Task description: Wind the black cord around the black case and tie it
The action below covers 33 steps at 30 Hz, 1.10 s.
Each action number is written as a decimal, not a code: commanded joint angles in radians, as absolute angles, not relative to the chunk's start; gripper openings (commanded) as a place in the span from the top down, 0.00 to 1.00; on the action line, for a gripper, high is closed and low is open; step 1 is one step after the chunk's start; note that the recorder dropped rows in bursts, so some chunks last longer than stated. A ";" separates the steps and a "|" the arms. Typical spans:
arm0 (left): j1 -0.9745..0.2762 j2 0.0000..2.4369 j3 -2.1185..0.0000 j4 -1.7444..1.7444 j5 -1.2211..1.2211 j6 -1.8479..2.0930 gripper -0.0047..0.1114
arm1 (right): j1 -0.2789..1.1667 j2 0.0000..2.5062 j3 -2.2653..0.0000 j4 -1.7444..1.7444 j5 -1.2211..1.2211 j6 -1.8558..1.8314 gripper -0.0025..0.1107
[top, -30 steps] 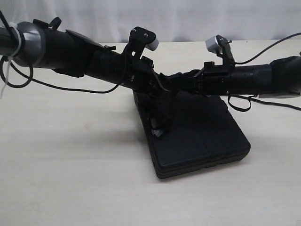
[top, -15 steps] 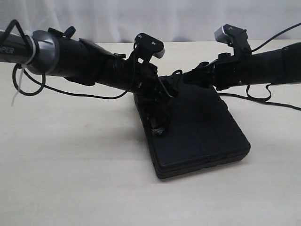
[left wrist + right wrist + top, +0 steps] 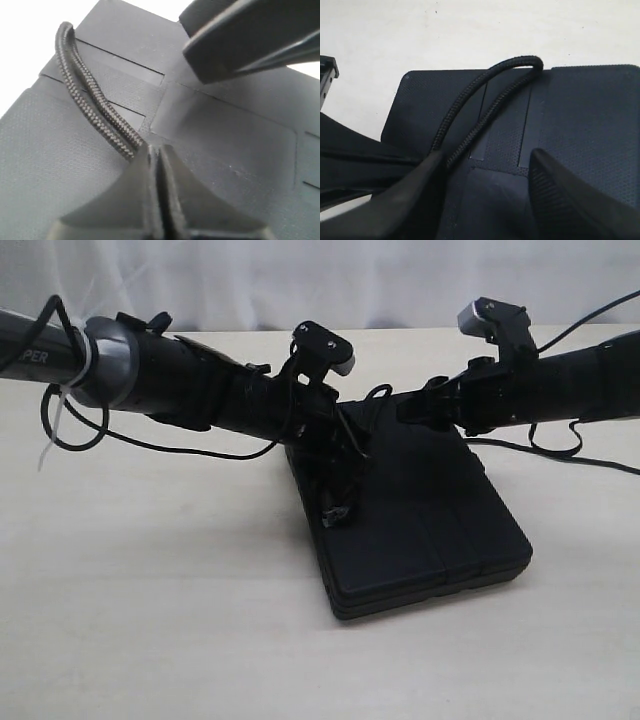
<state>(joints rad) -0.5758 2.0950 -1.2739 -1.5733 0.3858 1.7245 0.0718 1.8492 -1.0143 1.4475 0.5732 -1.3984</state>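
The black case (image 3: 430, 530) lies flat on the table, one corner toward the front. Part of the black cord (image 3: 338, 502) hangs down the case's left side, with a frayed lump low on it. In the left wrist view a doubled stretch of the black cord (image 3: 90, 95) crosses the ribbed case (image 3: 225, 140) and ends between the tips of my left gripper (image 3: 156, 147), which is shut on it. My right gripper (image 3: 487, 155) stands open just above the case (image 3: 590, 115). The looped cord (image 3: 485, 115) passes beside one of its fingers (image 3: 427, 175), apart from the other. In the exterior view my left gripper (image 3: 350, 455) and right gripper (image 3: 405, 408) are apart over the case's far part.
The pale wooden table (image 3: 150, 620) spreads around the case. Glossy black cables (image 3: 180, 445) hang from the left arm and cables (image 3: 545, 445) trail from the right arm. A white curtain (image 3: 250, 280) closes the back.
My left gripper has shut on the cord. My right gripper has opened, let the cord go and drawn back to the right. The left arm has shifted slightly right.
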 commanded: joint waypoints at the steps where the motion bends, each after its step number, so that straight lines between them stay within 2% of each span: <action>1: -0.582 2.091 -1.282 -1.583 0.427 1.730 0.96 | 0.067 1.842 -1.012 1.431 0.570 -1.398 0.55; 6: -0.582 2.074 -1.282 -1.592 0.378 1.681 0.94 | 0.067 1.863 -1.012 1.431 0.570 -1.398 0.55; 12: -0.582 2.072 -1.327 -1.602 0.395 1.657 0.54 | 0.067 1.869 -1.012 1.441 0.570 -1.400 0.55; 24: -0.582 2.172 -1.453 -1.606 0.250 1.611 0.53 | 0.067 1.837 -1.012 1.321 0.448 -1.295 0.55; 30: -0.582 2.216 -1.459 -1.608 0.306 1.637 0.53 | 0.067 1.830 -1.012 1.300 0.441 -1.275 0.55; 33: -0.582 2.221 -1.459 -1.608 0.279 1.648 0.59 | 0.067 1.830 -1.012 1.300 0.441 -1.275 0.55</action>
<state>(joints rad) -0.5820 2.2165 -1.4483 -1.6038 0.2942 1.6348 0.0718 1.8402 -1.0143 1.3121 0.4468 -1.2785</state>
